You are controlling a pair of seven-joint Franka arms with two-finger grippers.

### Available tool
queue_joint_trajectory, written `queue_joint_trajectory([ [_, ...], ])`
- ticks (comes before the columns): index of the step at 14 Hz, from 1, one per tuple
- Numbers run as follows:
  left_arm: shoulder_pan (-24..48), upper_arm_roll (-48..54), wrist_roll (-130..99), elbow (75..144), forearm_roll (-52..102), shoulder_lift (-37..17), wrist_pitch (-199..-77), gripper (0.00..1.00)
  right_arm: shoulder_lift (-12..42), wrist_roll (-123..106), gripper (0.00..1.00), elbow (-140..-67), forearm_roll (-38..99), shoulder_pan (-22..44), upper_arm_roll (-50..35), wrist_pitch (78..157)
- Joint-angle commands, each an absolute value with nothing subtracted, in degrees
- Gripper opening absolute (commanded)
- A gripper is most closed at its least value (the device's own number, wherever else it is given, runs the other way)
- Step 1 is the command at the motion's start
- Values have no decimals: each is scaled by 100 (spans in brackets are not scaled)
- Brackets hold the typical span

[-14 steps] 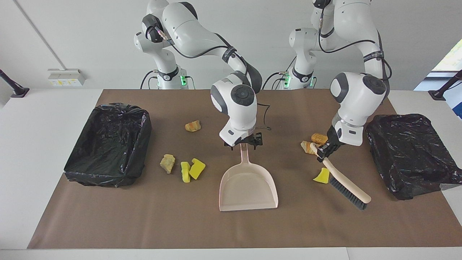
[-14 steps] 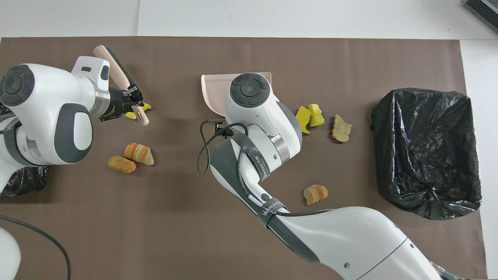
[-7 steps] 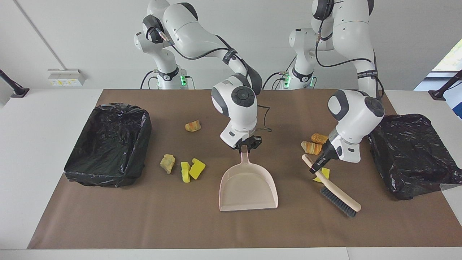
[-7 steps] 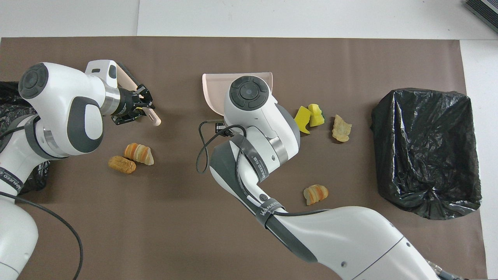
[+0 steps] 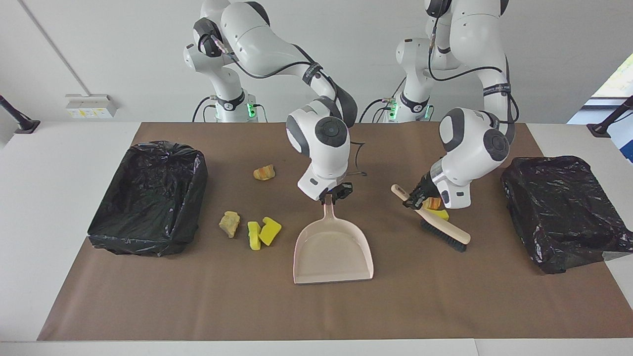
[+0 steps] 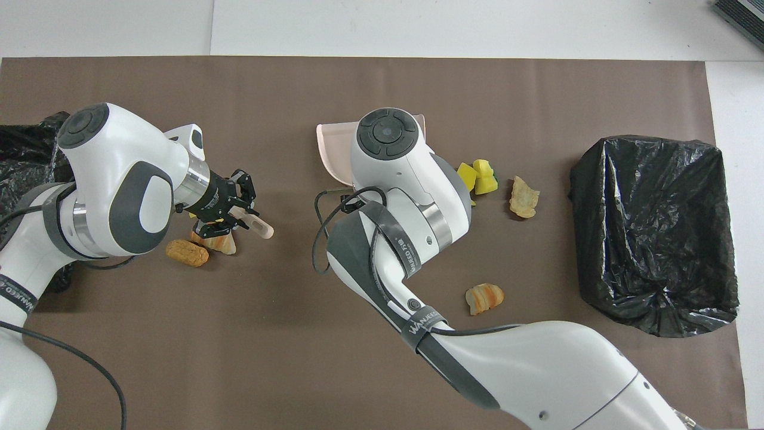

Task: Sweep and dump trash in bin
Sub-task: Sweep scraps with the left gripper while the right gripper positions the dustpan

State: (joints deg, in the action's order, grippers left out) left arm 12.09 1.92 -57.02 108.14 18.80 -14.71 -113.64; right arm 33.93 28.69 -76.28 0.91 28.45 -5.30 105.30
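My right gripper (image 5: 332,197) is clamped on the handle of the pink dustpan (image 5: 332,252), which lies flat near the middle of the table (image 5: 237,306), its open mouth toward the table's edge farthest from me. My left gripper (image 5: 419,197) is pinched on the handle of the brush (image 5: 442,230), holding it aslant with the bristles low over the brown mat, toward my left arm's end of the table.

The trash lies in two groups. By my left gripper, a striped bread lump (image 6: 219,243) sits just under the fingers, and a browner lump (image 6: 187,253) lies beside it, slightly nearer to me. A yellow scrap (image 5: 441,214) peeks out beside the brush head, touching or nearly touching it; I cannot tell which. Toward my right arm's end, two yellow sponge pieces (image 5: 262,232) lie together just beside the dustpan, with a tan lump (image 5: 230,223) next to them, and one striped lump (image 5: 264,172) lies alone, nearer to me than those.

A bin lined with a black bag (image 5: 148,198) stands at my right arm's end, and another black-lined bin (image 5: 561,210) at my left arm's end.
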Motion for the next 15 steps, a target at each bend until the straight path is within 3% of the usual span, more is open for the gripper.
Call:
queue_joint_trajectory([
  [1,1511,114,-6283,11224,1855,-1090,-11023,0,2464,2043,0,-8329,105,2620,-571,10371],
  [4,1486,114,-6557,10996,1653,-941,-10794,0,1724,715,0,-9217,1,2602,-563,10397],
  [7,1485,114,-6548,10951,1609,-625,-10548,0,1451,-856,0,-9772,26,2593,-563,10511],
  [11,1512,123,-6268,11004,1354,-343,-9889,0,1012,-2517,0,-10869,0,2514,-554,11493],
  [15,1337,123,-5135,11083,950,-185,-9089,0,958,-4426,0,-11074,-254,2321,-554,11742],
])
